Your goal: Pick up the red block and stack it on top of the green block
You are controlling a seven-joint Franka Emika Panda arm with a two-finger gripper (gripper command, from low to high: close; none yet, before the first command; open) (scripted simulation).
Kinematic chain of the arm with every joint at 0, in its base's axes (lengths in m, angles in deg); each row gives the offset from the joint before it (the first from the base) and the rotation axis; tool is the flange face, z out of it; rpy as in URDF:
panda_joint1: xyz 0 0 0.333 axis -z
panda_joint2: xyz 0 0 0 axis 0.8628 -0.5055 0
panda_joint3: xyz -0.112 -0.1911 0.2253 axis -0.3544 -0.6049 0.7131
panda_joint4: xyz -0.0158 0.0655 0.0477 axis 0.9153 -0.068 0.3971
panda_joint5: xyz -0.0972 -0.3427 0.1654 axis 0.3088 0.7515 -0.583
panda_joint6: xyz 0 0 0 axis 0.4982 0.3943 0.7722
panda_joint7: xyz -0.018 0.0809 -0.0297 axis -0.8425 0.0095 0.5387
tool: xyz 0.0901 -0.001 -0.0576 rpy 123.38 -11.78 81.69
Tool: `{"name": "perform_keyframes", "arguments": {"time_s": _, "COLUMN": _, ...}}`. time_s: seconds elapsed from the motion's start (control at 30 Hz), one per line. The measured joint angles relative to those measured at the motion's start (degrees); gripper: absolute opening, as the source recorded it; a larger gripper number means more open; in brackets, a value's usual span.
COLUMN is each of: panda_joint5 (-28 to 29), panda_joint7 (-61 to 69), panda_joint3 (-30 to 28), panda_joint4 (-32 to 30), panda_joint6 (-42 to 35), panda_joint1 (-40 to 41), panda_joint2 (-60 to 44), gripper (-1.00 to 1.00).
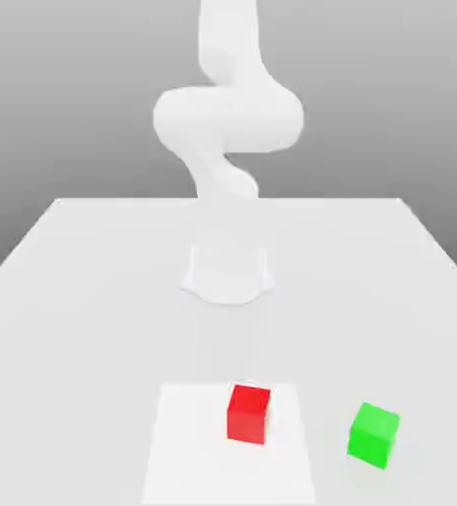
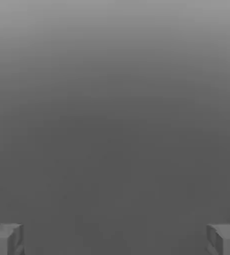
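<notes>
A: On the desk, toward the near edge, the red block sits on a paler square patch, upright and square to the surface. Well apart from it, toward the exterior view's right, stands the green block, off the patch on the bare desk.

B: And the arm?

A: The white arm rises from its base at the middle of the desk, far behind both blocks. Nothing touches either cube.

B: What about the gripper?

A: In the hand view the gripper has its two fingertips at opposite edges, spread wide, with nothing between them. Beyond them there is only plain grey, no block in sight.

B: So which step is this?

A: I judge it to be the very start: the reach for the red block has not begun, nothing is lifted, nothing is stacked.

B: What does the next move call for?

A: Probably bringing the hand out over the red block, lining the spread fingers up with two opposite faces, then coming straight down so the cube sits between them before they close. The blocks are far enough apart that the green one should not get in the way of the descent. The care comes afterwards, in centring red over green so it does not slide off.
</notes>
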Motion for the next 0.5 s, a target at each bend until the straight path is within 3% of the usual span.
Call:
{"name": "perform_keyframes", "arguments": {"time_s": 0.27, "panda_joint5": -4.7, "panda_joint7": -2.6, "panda_joint3": -0.2, "panda_joint4": -9.8, "panda_joint6": 10.1, "panda_joint1": -2.0, "panda_joint2": -17.7, "gripper": 0.0}}
{"name": "perform_keyframes", "arguments": {"time_s": 0.5, "panda_joint5": -4.5, "panda_joint7": -7.8, "panda_joint3": 1.9, "panda_joint4": -18.1, "panda_joint6": 18.7, "panda_joint1": -2.1, "panda_joint2": -32.3, "gripper": 0.0}}
